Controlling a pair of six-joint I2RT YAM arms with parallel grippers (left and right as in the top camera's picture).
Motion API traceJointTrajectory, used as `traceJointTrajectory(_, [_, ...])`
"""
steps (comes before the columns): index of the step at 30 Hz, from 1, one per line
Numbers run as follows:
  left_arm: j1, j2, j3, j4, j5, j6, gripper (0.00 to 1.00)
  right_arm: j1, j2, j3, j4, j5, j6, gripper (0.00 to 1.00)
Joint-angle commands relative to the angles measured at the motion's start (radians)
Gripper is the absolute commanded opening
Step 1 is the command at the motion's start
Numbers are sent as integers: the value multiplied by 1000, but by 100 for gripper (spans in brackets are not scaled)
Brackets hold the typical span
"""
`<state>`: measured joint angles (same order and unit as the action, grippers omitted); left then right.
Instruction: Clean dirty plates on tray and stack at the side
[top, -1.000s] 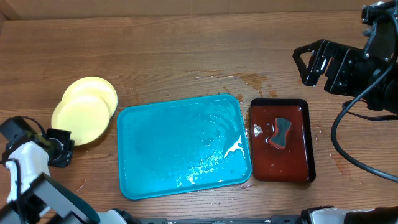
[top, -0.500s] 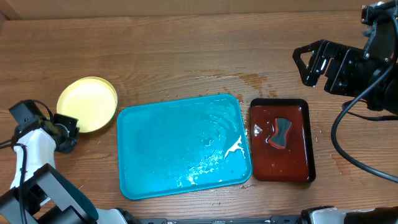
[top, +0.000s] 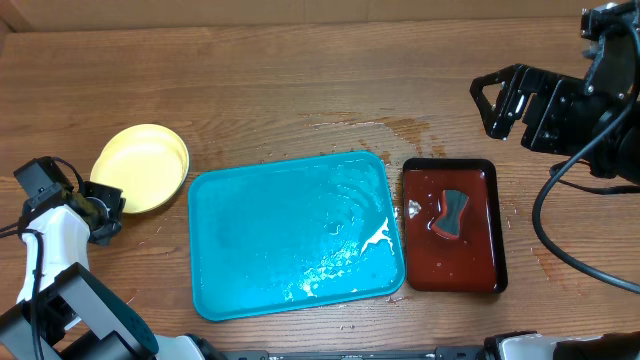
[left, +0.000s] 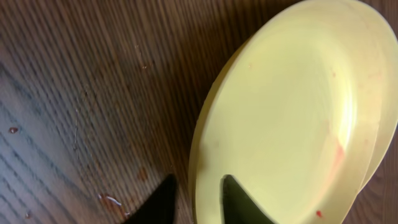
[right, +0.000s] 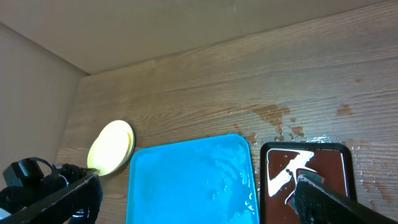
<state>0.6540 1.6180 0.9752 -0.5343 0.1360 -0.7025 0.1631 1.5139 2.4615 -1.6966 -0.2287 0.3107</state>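
Observation:
The pale yellow-green plates (top: 142, 165) lie stacked on the wood left of the turquoise tray (top: 295, 235), which holds only water and white foam. In the left wrist view the top plate (left: 286, 106) has faint red smears, and a second plate's edge peeks out beneath it (left: 380, 146). My left gripper (top: 110, 203) has its narrow-set jaws (left: 198, 183) astride the top plate's near rim, one finger on the plate and one over the table. My right gripper (top: 492, 100) hangs open and empty at the far right, high above the table (right: 198, 186). The plates (right: 111, 147) and the tray (right: 186, 180) also show in the right wrist view.
A dark red-brown tray (top: 480, 180) stands right of the turquoise tray and holds water and a grey sponge (top: 453, 213). Wet patches (top: 400, 128) mark the wood behind both trays. A cardboard wall (right: 155, 25) borders the table's far side.
My left gripper moved up and carried the lower plate onto the other one, so the two offset plates now form one stack. The right arm has not moved.

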Motion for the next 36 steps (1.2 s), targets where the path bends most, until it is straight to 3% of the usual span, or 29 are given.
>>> traceJointTrajectory(1, [-3, -1, 23, 12, -12, 21, 42, -5, -9, 4, 3, -2, 0, 100])
traceJointTrajectory(4, [-3, -1, 23, 25, -8, 42, 54, -6, -9, 4, 3, -2, 0, 100])
traceJointTrajectory(6, [-3, -1, 23, 42, -5, 65, 54, -6, -9, 4, 3, -2, 0, 100])
traceJointTrajectory(9, [-8, -1, 23, 61, -5, 87, 37, -5, -9, 4, 3, -2, 0, 100])
traceJointTrajectory(12, [-16, -1, 23, 72, -5, 98, 11, -6, -9, 4, 3, -2, 0, 100])
traceJointTrajectory(16, [-32, 13, 23, 78, -5, 98, 8, -5, -9, 4, 3, -18, 0, 100])
traceJointTrajectory(18, [-40, 28, 23, 78, -5, 98, 12, -5, -9, 4, 3, -28, 0, 100])
traceJointTrajectory(20, [-46, 41, 23, 75, 6, 98, 24, -5, -9, 4, 3, -28, 0, 100])
traceJointTrajectory(26, [-47, 29, 45, 87, 178, 137, 30, -5, -9, 5, 4, -27, -55, 100])
traceJointTrajectory(33, [-62, -51, 178, -41, 223, 295, 48, -5, -18, 6, 56, -5, -262, 100])
traceJointTrajectory(36, [-88, -105, 249, -109, 223, 413, 53, -5, -24, 6, 105, 106, -340, 100])
